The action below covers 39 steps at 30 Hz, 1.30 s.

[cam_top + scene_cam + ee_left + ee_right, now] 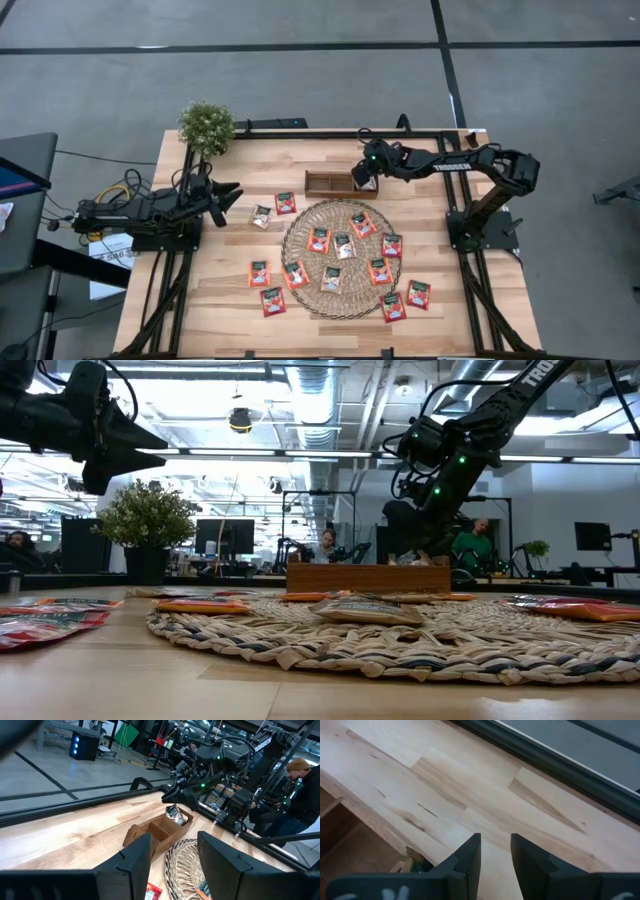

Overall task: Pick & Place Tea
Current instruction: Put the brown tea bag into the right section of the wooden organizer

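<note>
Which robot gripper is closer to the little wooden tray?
The right gripper: it hangs over the right end of the wooden tray, where a silvery sachet lies. The left gripper waits well off to the tray's left, near the potted plant.

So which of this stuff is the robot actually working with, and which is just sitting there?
Part of the job:
- tea sachets, spread over the table
- silvery sachet in the wooden tray
- right gripper, over the tray's end

Just there:
- woven mat
- potted plant
- left gripper, waiting

Overhead, table-level, two wrist cameras
</note>
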Motion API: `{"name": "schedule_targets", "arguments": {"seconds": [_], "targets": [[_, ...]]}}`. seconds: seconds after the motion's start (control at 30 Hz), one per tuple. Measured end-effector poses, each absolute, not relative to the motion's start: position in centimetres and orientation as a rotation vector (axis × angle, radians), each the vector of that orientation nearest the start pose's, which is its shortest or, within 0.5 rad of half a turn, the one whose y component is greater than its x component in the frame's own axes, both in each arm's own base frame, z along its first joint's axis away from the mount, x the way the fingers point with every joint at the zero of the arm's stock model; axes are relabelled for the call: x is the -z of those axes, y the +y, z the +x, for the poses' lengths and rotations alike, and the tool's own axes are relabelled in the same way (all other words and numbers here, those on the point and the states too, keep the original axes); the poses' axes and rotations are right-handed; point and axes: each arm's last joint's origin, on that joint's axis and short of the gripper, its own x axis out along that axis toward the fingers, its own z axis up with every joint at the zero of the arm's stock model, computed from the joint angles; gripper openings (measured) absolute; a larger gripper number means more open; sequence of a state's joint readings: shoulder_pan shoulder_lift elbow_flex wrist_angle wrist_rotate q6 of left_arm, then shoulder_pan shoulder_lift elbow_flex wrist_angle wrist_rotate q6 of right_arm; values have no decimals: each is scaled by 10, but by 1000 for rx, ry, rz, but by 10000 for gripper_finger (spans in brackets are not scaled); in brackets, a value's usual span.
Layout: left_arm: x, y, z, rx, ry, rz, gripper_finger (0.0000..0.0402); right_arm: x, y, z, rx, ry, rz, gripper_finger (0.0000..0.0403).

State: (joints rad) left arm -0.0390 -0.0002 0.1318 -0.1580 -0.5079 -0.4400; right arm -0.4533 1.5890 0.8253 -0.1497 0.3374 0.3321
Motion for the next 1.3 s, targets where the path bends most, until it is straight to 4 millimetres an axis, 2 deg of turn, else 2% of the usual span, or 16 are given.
{"name": "schedule_targets", "arguments": {"seconds": [0.27,0.4,0.67,1.0,1.1,1.3], "targets": [[-193,11,84,-466,-81,-423,151,-166,-140,267,881,812,343,97],[-193,11,84,-466,-80,-420,151,-168,-138,269,813,841,296,97],[-193,11,84,-467,-80,-420,151,-191,-145,281,659,864,243,97],[-193,11,84,-466,-80,-421,151,-217,-161,273,557,1027,255,97],[-193,11,84,-466,-80,-421,151,-226,-162,275,550,1024,245,97],[-193,11,84,-466,-80,-421,151,-233,-161,275,453,1073,191,97]]}}
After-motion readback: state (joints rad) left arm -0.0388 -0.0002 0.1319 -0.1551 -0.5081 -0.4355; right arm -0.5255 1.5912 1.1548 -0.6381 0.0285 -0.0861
